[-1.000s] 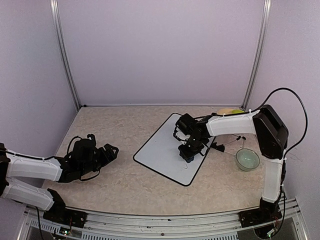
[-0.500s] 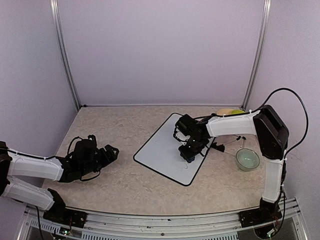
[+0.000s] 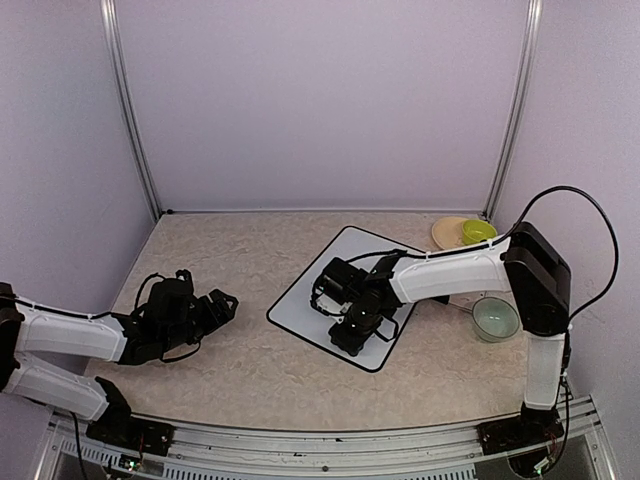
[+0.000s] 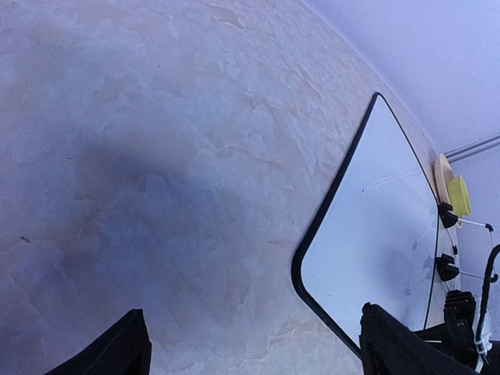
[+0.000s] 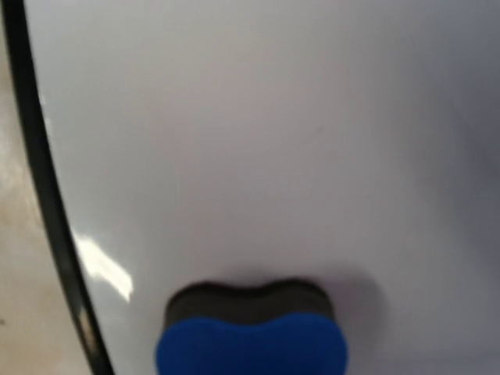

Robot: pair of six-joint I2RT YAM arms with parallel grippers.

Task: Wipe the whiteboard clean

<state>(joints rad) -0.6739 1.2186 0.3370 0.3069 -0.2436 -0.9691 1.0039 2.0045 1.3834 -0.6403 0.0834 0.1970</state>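
Eraser (image 5: 251, 344) has slid across whiteboard (image 3: 300, 303) toward near edge.

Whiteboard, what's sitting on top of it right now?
The blue eraser, gripped by the right pincer, rests on the whiteboard near its black-framed edge. The surface that shows looks clean white. The patch under the eraser and the arm is covered.

table (image 3: 250, 375): beige marbled top. whiteboard (image 3: 340, 262) lies flat on it, right of centre, turned at an angle to the table edges. pale green bowl (image 3: 495, 320) stands to the board's right, near it. tan plate (image 3: 446, 234) sits at the far right, behind the bowl.
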